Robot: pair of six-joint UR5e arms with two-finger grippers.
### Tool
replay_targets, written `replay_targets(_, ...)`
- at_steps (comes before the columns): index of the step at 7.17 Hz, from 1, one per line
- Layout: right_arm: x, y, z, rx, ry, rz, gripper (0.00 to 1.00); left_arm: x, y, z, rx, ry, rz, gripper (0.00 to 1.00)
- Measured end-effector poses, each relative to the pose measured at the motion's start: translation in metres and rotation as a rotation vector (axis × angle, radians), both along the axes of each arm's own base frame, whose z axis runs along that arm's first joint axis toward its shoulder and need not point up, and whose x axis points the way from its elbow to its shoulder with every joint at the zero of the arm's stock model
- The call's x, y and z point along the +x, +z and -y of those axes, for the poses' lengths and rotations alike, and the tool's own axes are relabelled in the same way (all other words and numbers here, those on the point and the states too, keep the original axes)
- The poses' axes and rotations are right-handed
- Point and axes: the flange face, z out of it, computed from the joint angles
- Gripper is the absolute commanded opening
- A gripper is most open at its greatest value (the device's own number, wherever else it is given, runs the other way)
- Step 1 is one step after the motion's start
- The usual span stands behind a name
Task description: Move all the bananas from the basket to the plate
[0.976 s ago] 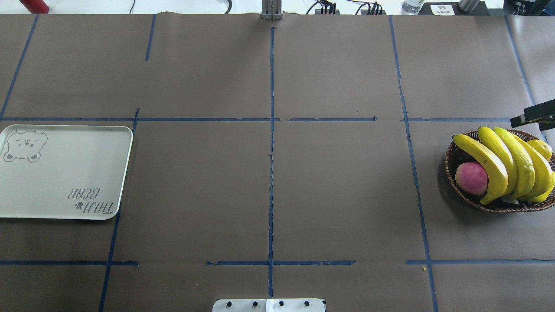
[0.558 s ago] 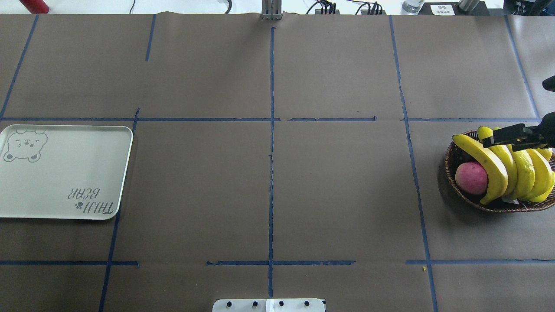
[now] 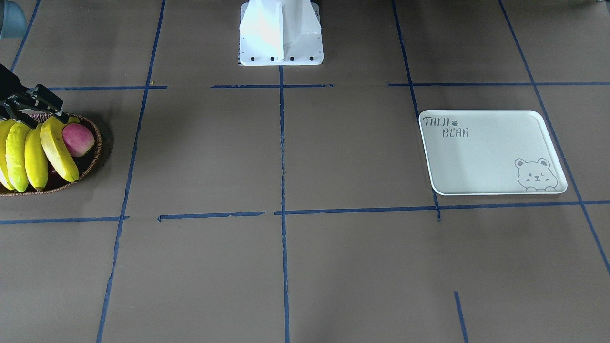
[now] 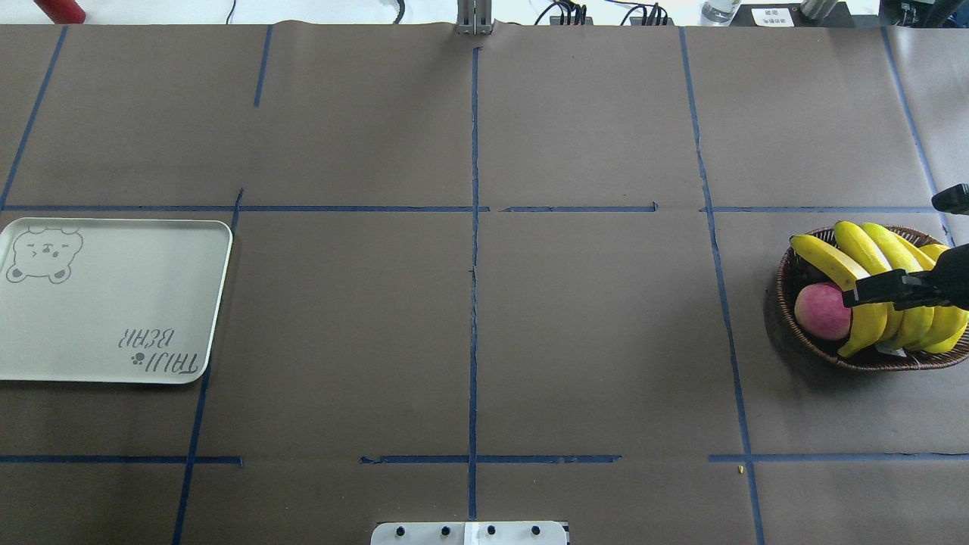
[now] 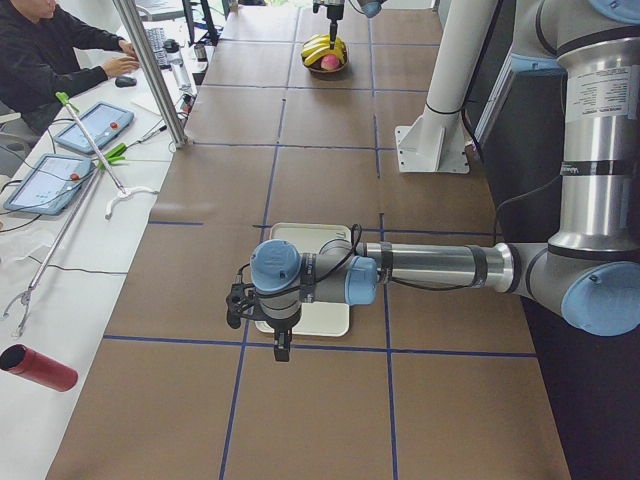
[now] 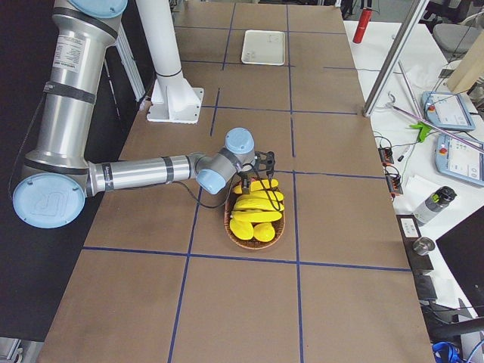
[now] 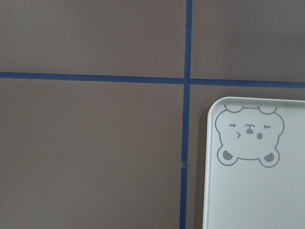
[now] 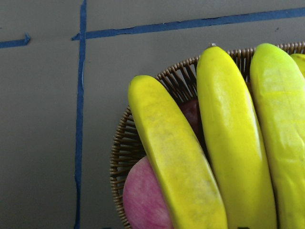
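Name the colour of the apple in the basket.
The apple is pink-red, clearest in the overhead view.

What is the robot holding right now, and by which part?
Nothing yet. The right gripper hangs open over the bananas, which all lie in the basket. The left gripper, by the plate, shows nothing in it.

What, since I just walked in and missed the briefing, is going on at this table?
Bananas are to go from a wicker basket to a white plate. The right gripper hangs open over the bananas, all lying in the basket beside a pink apple; none is gripped. The left gripper hovers by the bare plate across the table.
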Motion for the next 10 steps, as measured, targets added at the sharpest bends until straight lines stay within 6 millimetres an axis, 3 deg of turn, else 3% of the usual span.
replay_targets(1, -0.003, 0.003, -0.002, 0.0, -0.003, -0.011, 0.89, 0.0, 0.0, 0.0, 0.0, 0.0, 0.0, 1.0)
replay_targets(2, -0.005, 0.006, -0.002, -0.002, -0.004, -0.017, 0.8, 0.0, 0.0, 0.0, 0.0, 0.0, -0.002, 1.0)
replay_targets(3, -0.005, 0.007, -0.003, -0.005, -0.005, -0.021, 0.63, 0.0, 0.0, 0.0, 0.0, 0.0, -0.005, 1.0)
replay_targets(6, -0.004, 0.006, -0.003, -0.002, -0.003, -0.02, 0.41, 0.0, -0.001, 0.0, 0.002, 0.001, -0.006, 1.0)
replay_targets(9, -0.001, 0.001, -0.004, 0.009, 0.0, -0.012, 0.04, 0.0, -0.001, 0.0, 0.003, 0.003, -0.006, 1.0)
replay_targets(10, 0.004, -0.005, -0.005, 0.017, 0.007, -0.003, 0.01, 0.0, -0.002, 0.0, 0.005, 0.003, -0.006, 1.0)
